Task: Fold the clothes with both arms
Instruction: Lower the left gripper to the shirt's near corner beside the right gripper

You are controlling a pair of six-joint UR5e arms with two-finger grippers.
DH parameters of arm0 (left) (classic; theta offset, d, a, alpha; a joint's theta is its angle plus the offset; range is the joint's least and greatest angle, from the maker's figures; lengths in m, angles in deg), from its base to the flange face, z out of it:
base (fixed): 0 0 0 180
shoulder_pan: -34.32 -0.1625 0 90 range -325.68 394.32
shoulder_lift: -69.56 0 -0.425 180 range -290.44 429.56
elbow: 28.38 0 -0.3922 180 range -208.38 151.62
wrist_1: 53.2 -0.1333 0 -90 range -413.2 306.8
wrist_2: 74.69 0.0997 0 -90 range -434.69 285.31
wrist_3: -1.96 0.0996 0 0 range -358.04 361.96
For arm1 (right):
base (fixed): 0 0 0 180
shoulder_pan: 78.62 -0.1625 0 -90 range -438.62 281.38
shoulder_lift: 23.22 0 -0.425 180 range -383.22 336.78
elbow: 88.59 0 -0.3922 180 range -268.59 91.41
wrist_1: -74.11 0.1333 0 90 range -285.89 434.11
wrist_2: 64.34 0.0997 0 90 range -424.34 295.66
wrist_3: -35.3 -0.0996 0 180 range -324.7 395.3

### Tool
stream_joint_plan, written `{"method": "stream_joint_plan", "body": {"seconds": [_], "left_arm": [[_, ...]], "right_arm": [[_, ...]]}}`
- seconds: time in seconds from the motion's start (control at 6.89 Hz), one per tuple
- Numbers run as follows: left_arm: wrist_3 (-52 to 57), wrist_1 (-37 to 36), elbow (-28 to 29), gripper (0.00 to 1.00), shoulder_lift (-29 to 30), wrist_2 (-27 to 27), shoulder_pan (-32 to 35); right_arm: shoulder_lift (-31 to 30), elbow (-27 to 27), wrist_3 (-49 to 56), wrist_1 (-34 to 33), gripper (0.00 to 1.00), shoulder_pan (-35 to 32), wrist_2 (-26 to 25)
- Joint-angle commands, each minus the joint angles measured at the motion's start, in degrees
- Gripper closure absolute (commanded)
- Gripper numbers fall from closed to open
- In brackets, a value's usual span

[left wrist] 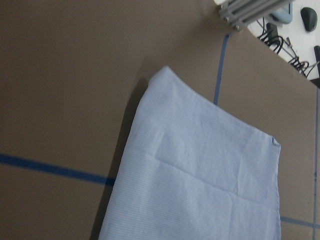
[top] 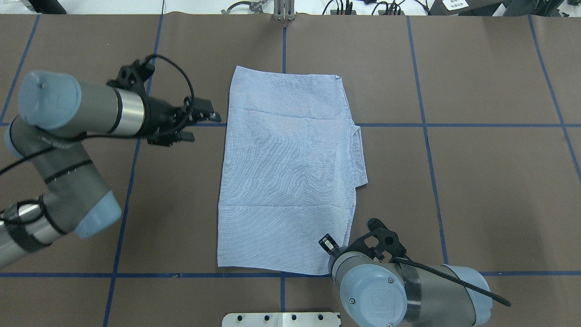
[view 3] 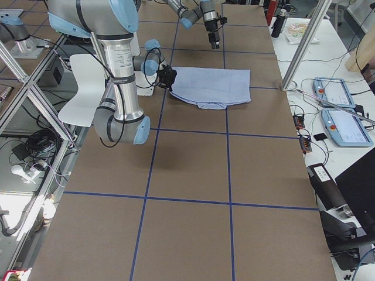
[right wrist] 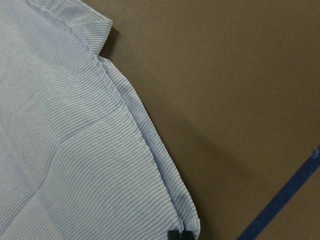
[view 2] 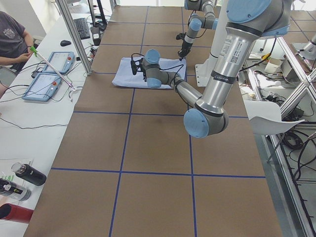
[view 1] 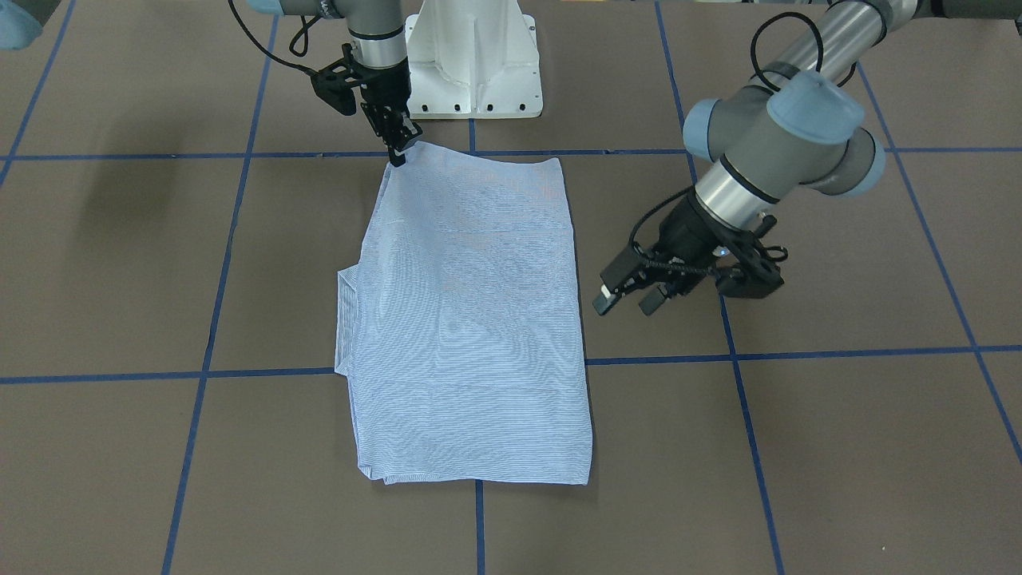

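I see the shirt (view 1: 471, 319) lying flat on the worktop (view 1: 838, 415), folded into a long rectangle. A narrow striped flap (view 1: 345, 319) sticks out from one long edge. My right end effector (view 1: 397, 152) points straight down at the shirt corner on that same edge. The wrist view shows its fingertips (right wrist: 180, 235) closed together on the fabric there. My left end effector (view 1: 627, 297) sits tilted just beside the opposite long edge, jaws apart, holding nothing and clear of the cloth.
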Motion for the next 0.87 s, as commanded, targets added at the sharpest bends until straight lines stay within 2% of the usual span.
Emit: {"method": "stream_joint_plan", "body": {"seconds": [0.0,0.15,0.44,0.58,0.73], "left_arm": [[-7.87,-0.06,-7.8,0.06,-7.61,8.71,-11.98],[-12.25,-0.58,-7.82,0.06,-7.8,12.66,-16.11],[-19.47,-11.51,-11.22,0.09,-5.71,14.88,-21.83],[-21.24,-14.27,-11.59,0.1,-4.74,19.07,-25.78],[-22.74,-15.25,-11.51,0.13,-4.64,19.9,-28.17]], "right_arm": [[-0.19,-0.41,-0.38,-0.49,1.0,0.29,0.09],[-1.23,-0.94,-0.38,-0.58,1.0,0.29,0.09],[-3.61,-2.52,-0.38,-0.58,1.0,0.2,0.18],[-3.62,-2.52,-0.38,-0.58,1.0,0.29,0.18],[-3.62,-2.61,-0.38,-0.58,1.0,0.29,0.18]]}}
